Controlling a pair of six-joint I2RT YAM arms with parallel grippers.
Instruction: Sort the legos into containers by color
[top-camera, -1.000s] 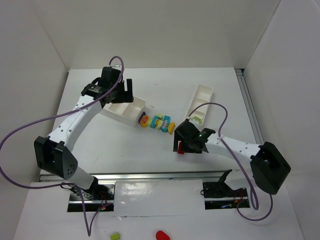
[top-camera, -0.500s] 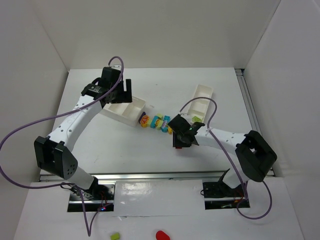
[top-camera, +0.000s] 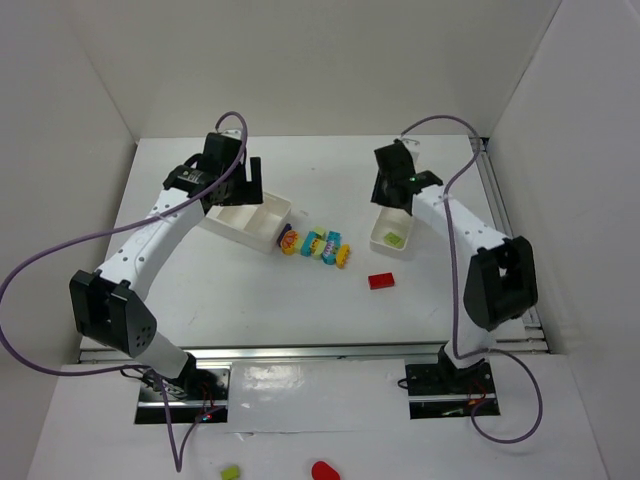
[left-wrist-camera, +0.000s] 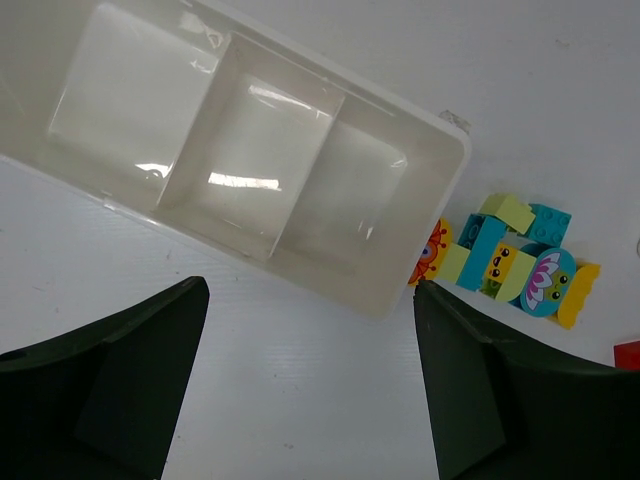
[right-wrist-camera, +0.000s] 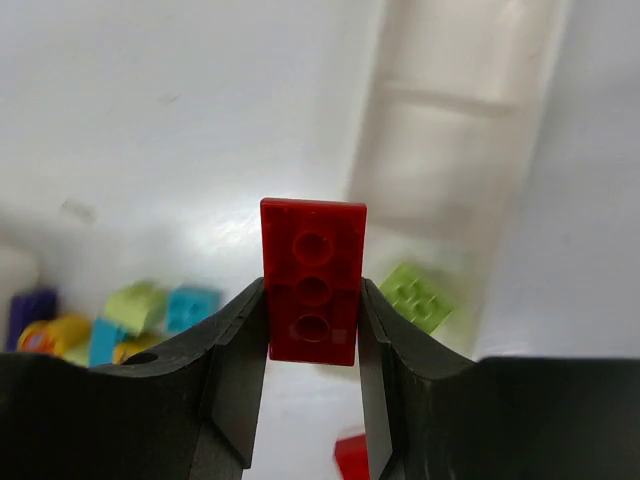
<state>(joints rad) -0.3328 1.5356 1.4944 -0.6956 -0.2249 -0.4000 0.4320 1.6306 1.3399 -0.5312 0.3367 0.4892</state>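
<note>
My right gripper is shut on a red lego, held upright between the fingers. In the top view this gripper hovers over the far part of the narrow container, which holds a lime green lego. A second red lego lies on the table. A cluster of legos in yellow, cyan, lime and orange lies mid-table. My left gripper is open and empty above the near edge of the wide container, whose compartments hold nothing.
White walls enclose the table on the left, back and right. A metal rail runs along the right edge. Purple cables loop off both arms. A lime piece and a red piece lie below the table's front edge.
My right gripper closed on a red lego near the table's middle, then swung back and right to hover over the narrow container. The left arm stayed put.
</note>
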